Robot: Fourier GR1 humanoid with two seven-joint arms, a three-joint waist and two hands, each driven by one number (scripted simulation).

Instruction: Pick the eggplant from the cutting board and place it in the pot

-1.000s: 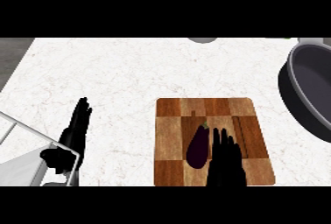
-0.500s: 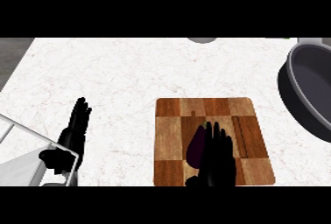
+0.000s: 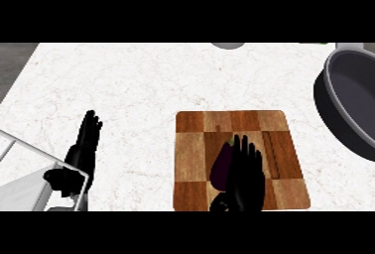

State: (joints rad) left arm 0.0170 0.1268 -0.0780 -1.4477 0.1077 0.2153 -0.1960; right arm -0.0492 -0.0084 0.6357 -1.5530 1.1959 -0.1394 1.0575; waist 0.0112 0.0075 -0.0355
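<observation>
Pale marble counter point(image 3: 147, 84) lies open ahead of both hands in the head view. The right hand point(image 3: 246, 178) rests over the wooden cutting board point(image 3: 234, 124), fingers straight. The purple eggplant point(image 3: 221, 163) lies just left of them, touching. The grey pot point(image 3: 351, 99) sits far right, cut by the edge. The left hand point(image 3: 82, 149) rests open on the counter. No writing shows.

white speckled counter point(image 3: 147, 84), grey floor strip point(image 3: 13, 59)
</observation>
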